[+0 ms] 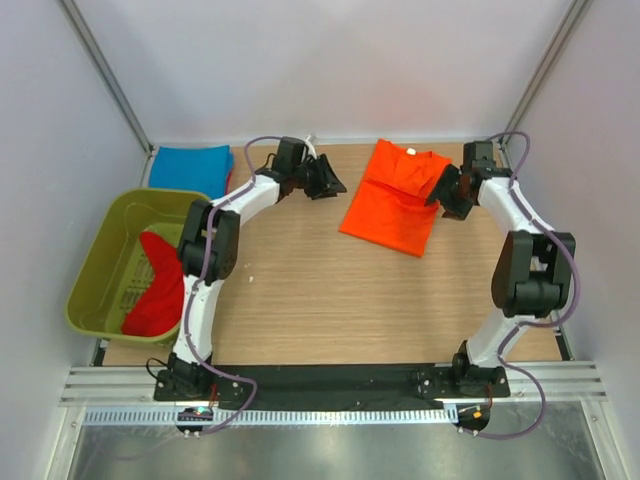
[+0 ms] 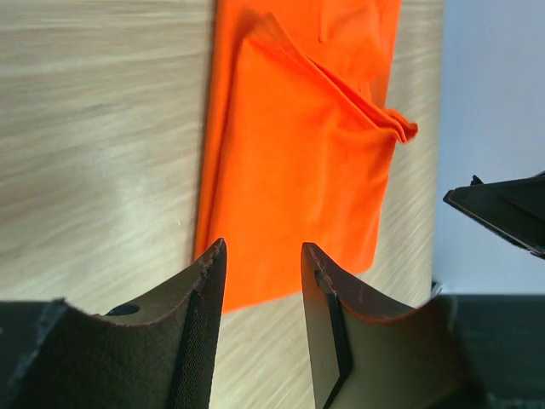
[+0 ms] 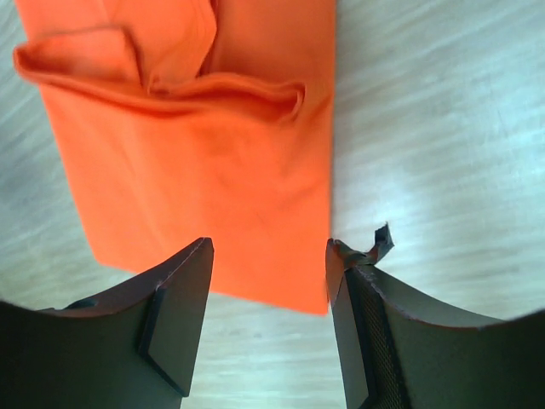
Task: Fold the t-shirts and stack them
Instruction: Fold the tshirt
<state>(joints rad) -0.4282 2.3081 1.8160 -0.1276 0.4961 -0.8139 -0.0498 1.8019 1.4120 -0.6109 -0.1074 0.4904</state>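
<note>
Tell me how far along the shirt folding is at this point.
Done: a blue t-shirt lies folded at the table's far left corner. In hand: the orange t-shirt lies partly folded, one edge rumpled; the left fingers and right fingers hover by it, open and empty. Left: finish the orange one, stack it, then fold the red t-shirt crumpled in the green tub.

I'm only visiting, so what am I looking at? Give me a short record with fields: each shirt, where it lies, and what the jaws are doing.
orange t-shirt: folded over, lying on the table, far side
blue t-shirt: far left corner, behind the green tub
red t-shirt: crumpled inside the green tub
left jaws: open, empty, left of the orange t-shirt
right jaws: open, empty, at its right edge
</note>
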